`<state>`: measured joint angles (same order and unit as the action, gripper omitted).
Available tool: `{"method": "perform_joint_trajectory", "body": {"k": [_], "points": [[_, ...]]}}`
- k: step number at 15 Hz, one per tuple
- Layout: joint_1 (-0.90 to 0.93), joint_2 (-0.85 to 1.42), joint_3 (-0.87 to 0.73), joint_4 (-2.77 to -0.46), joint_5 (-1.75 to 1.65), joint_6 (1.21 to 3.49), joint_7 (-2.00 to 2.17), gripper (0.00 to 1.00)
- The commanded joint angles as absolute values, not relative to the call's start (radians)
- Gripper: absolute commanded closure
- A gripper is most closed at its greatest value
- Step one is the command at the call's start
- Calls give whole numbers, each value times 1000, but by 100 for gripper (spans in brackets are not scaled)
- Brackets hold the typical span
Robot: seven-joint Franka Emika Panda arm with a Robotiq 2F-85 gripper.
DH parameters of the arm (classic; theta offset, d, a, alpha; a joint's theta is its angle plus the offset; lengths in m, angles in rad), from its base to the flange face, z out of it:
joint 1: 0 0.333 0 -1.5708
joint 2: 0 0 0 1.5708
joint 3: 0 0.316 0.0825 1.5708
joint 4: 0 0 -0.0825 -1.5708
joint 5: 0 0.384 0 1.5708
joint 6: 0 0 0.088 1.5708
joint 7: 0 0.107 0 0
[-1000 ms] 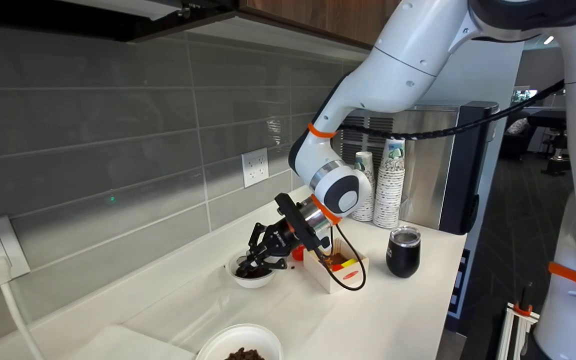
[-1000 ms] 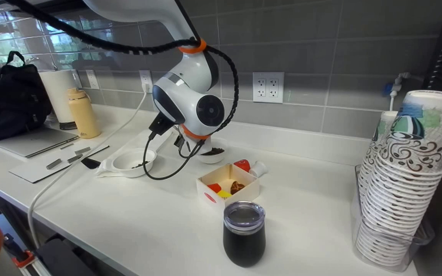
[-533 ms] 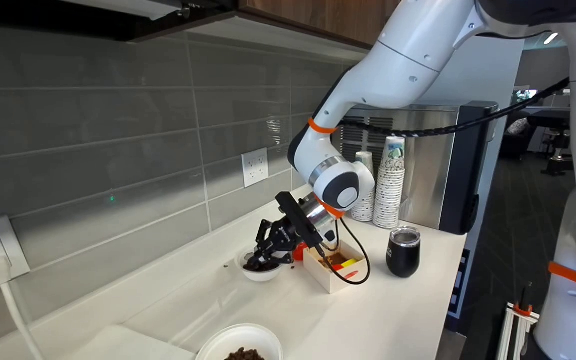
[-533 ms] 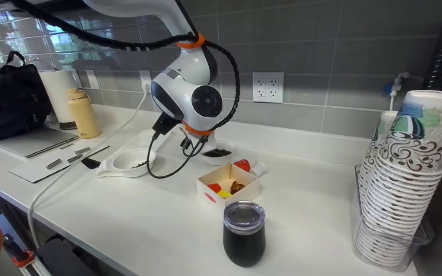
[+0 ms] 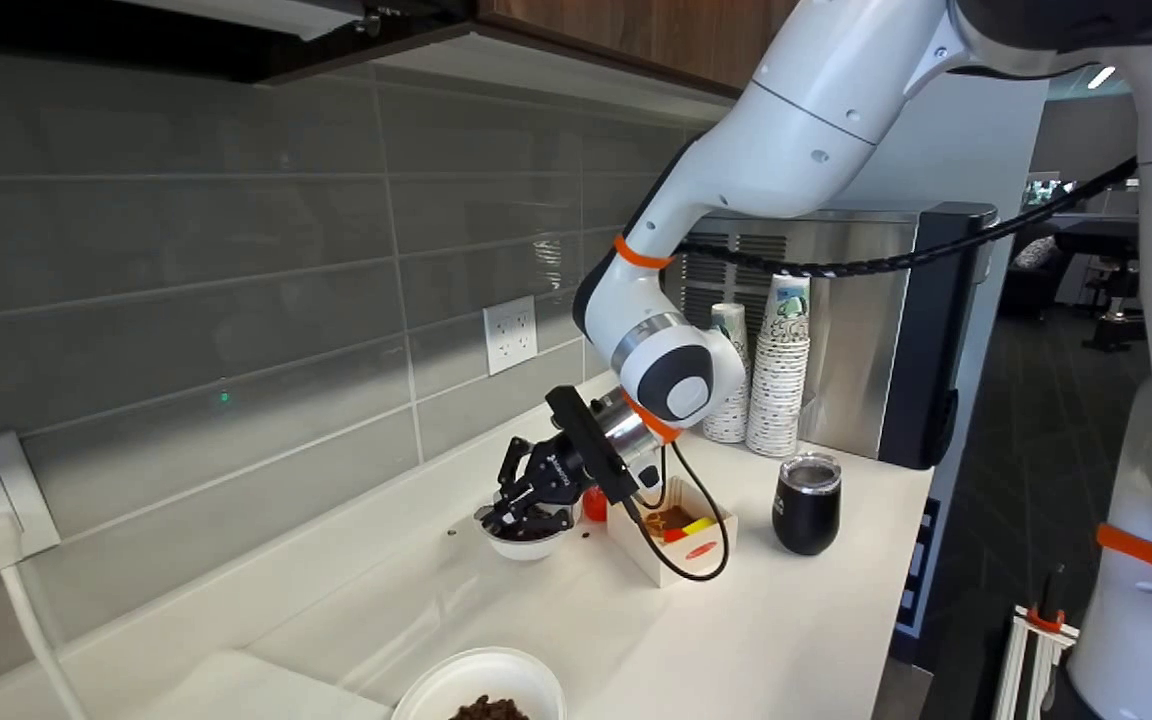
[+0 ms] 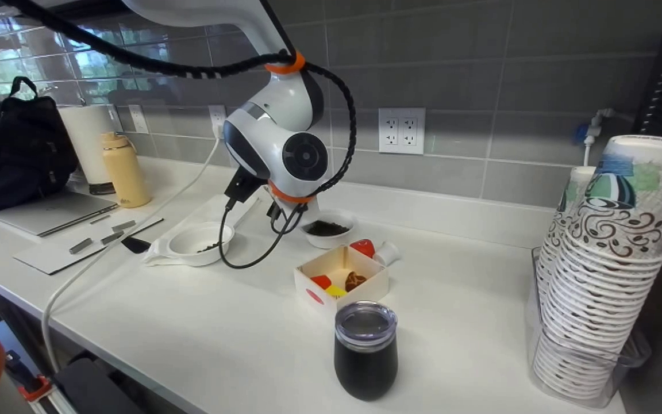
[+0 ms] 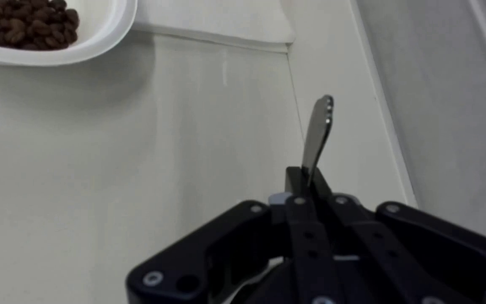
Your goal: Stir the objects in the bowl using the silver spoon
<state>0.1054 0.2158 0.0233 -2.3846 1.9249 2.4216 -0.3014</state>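
Pinching the spoon (image 7: 319, 131), the gripper (image 7: 309, 181) sat low and right of centre in the wrist view, with the spoon's flat grey end rising above it. In an exterior view the gripper was tilted over the bowl (image 5: 524, 550), below and a little left of the frame's centre. How deep the spoon reached was hard to make out, since the black gripper covered much of that spot. Dark bits (image 6: 326, 229) lay in the bowl, near the middle of an exterior view, where the arm (image 6: 273, 152) stood above and left of them. A wider dish (image 7: 57, 58) with brown beans (image 7: 28, 25) filled the upper left corner of the wrist view. Near the bowl, a box (image 5: 641, 548) held red and yellow pieces (image 6: 335, 291) in both exterior views. A tumbler (image 6: 365, 362) stood at lower centre, below the box, in an exterior view; cups (image 6: 601, 299) rose at the right edge, and a bottle (image 6: 126, 175) and a backpack (image 6: 20, 155) stood at the left.
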Motion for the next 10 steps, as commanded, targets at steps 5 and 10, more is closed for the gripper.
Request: {"method": "perform_joint_trajectory", "body": {"k": [5, 10], "points": [[83, 201, 19, -2415, 1830, 2265, -198, 99], [67, 189, 5, -2451, 1758, 2246, -108, 99]]}}
